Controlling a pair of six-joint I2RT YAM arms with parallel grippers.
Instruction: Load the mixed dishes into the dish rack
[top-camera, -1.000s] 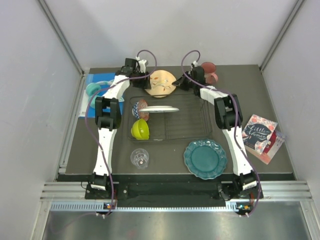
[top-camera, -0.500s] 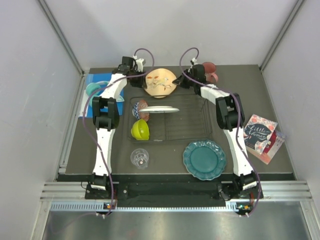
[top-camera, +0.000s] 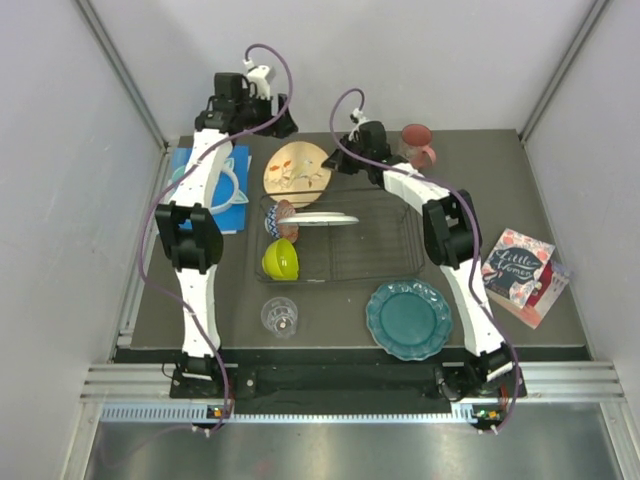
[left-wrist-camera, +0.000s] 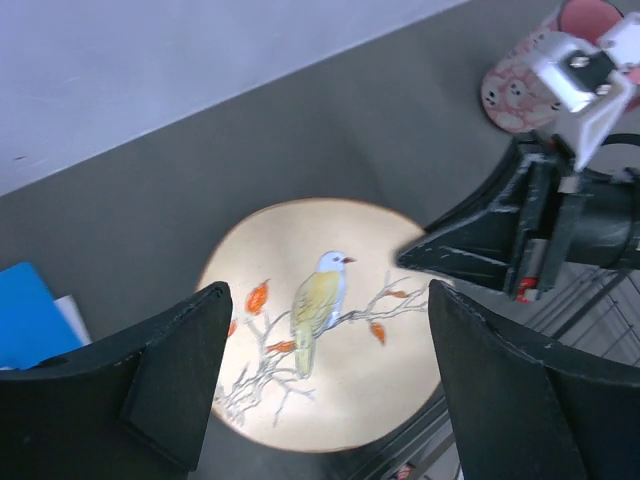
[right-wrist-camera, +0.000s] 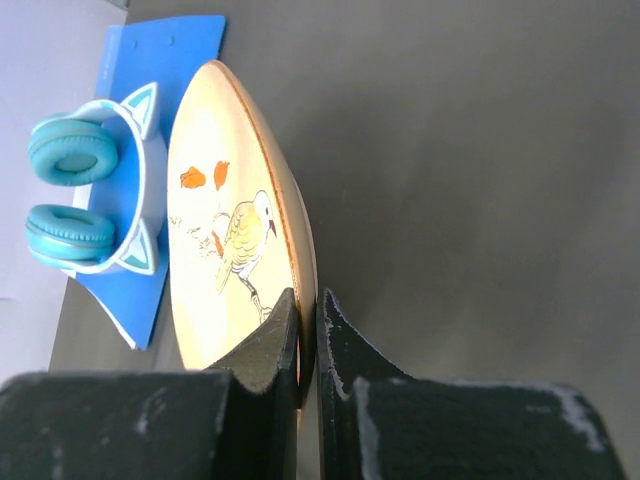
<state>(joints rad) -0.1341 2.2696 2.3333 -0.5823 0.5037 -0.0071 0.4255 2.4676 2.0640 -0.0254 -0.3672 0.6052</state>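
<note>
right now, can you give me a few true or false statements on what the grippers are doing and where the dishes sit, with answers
1. The right gripper is clamped on the rim of the cream floral plate. True.
2. The left gripper is shut on the pink mug. False: its fingers are spread wide and hold nothing.
3. The teal scalloped plate is loaded in the dish rack. False: it lies flat on the table, on the near side of the rack.
4. The lime-green bowl sits inside the dish rack. True.
5. The small clear glass stands on the table outside the rack. True.
</note>
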